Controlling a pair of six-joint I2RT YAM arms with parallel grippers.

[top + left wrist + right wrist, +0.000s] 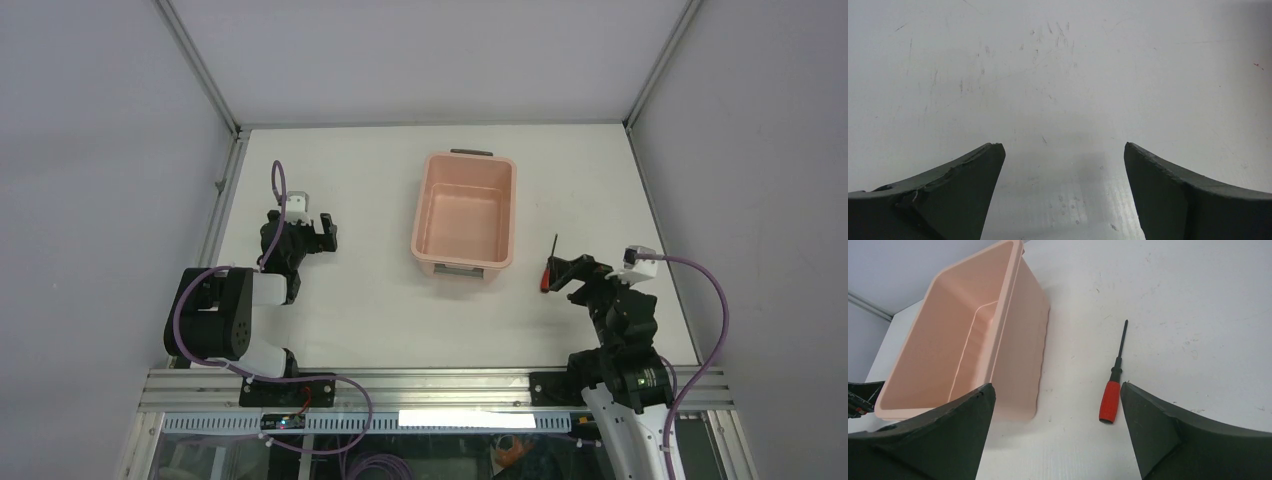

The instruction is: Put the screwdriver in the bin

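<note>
The bin (pixel 421 210) stood ahead-left of the right gripper (pixel 1056 390), whose jaws were spread apart. The left gripper (pixel 1064 146) held its jaws likewise spread, above the table (pixel 1073 75). The screwdriver (pixel 1115 374) lay flat outside the bin, just ahead of the right gripper's right-hand jaw, shaft pointing away.

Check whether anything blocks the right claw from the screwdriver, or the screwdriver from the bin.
Nothing visible does. The small red-handled screwdriver lies on the white table ahead of the open right claw; only bare table separates it from the pale pink plastic bin.
</note>
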